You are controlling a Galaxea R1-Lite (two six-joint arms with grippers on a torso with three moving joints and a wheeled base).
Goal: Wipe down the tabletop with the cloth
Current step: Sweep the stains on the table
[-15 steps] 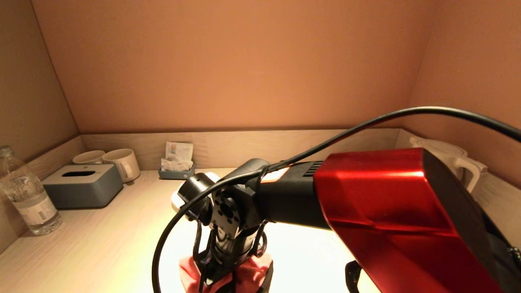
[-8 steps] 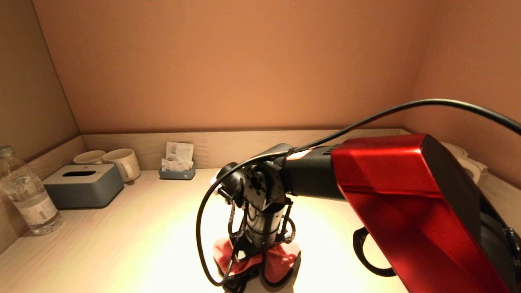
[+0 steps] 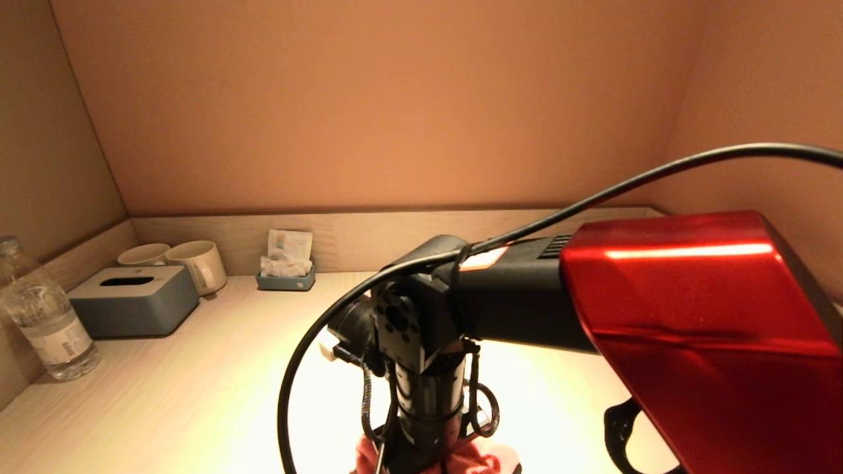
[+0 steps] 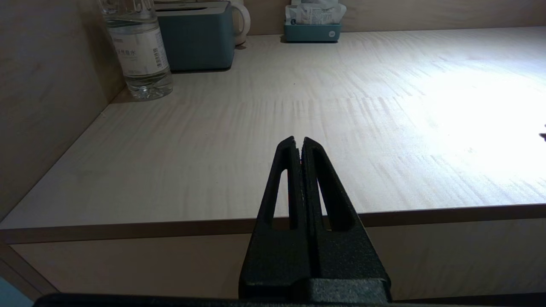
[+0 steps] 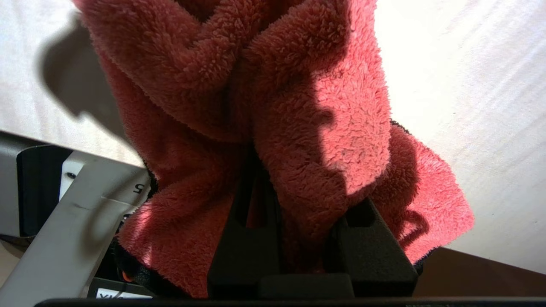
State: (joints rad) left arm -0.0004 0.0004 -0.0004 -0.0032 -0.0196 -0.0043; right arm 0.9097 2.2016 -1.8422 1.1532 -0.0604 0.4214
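A fluffy red cloth (image 5: 294, 106) is bunched between the fingers of my right gripper (image 5: 298, 187), which is shut on it and presses it down on the pale wooden tabletop (image 3: 197, 388) at its near edge. In the head view only the cloth's top (image 3: 487, 457) shows, under the wrist at the bottom middle. My left gripper (image 4: 298, 143) is shut and empty, parked above and in front of the table's near left edge (image 4: 128, 224).
At the back left stand a water bottle (image 3: 43, 316), a grey tissue box (image 3: 135, 299), two mugs (image 3: 197, 263) and a small tray of sachets (image 3: 286, 266). Walls close the left, back and right. My red right arm (image 3: 691, 329) hides the right side.
My right gripper has dragged the cloth first right and away, then back toward the table's near edge. The left arm has not moved.
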